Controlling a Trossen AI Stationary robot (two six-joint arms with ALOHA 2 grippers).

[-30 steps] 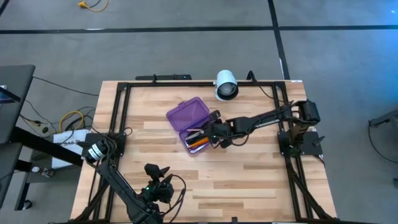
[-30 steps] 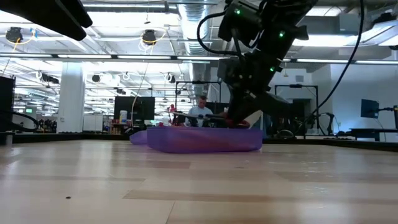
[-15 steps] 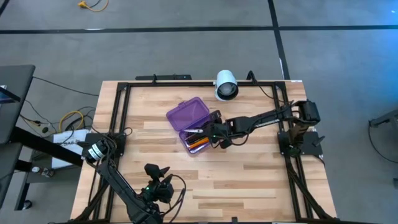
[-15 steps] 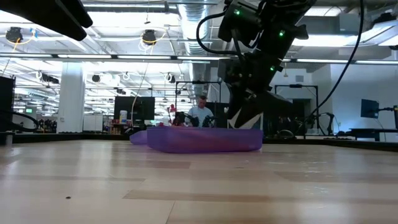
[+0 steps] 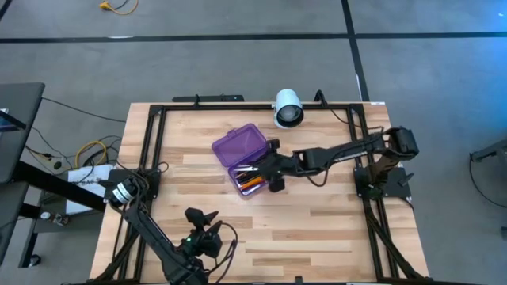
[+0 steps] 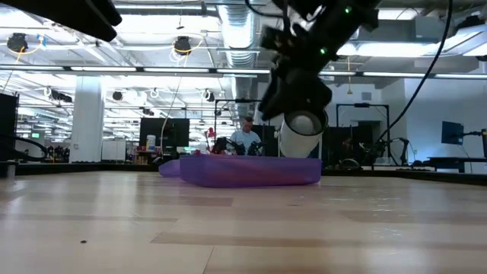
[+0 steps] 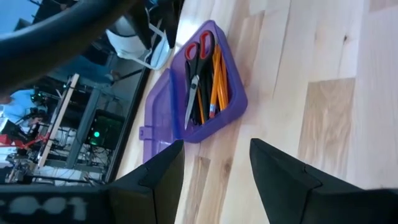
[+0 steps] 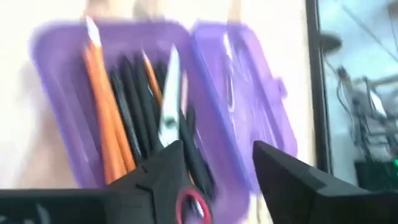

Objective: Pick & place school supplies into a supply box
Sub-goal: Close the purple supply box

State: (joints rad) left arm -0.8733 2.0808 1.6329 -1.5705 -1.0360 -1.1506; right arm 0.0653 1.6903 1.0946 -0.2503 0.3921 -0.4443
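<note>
From my remote station, I see the purple supply box [image 5: 245, 159] lying open near the middle of the wooden table [image 5: 317, 229], its lid folded flat toward the white camera [image 5: 288, 109]. Inside the tray lie the orange pencils [image 7: 217, 84], the black pens [image 8: 127, 118] and the scissors [image 7: 196, 73], all bundled side by side.

The right gripper [image 5: 272, 169] hangs over the tray, its two fingers spread apart and holding nothing; its wrist view looks straight down on the contents. The left gripper [image 5: 200, 217] waits at the table's near edge, well apart from the box, fingers likewise parted and empty.

The supplies run parallel to the tray's long axis, which sits diagonally across the table. The scissors rest on top of the pens, red handles at one end of the tray, closed blades pointing along that axis toward the other end.

My judgement: these are light, stiff, slender pieces that roll and slip easily on wood or plastic, so each is best pinched across its middle. The box looks like thin plastic, light enough to slide if nudged; I would take the lid by its free edge.
</note>
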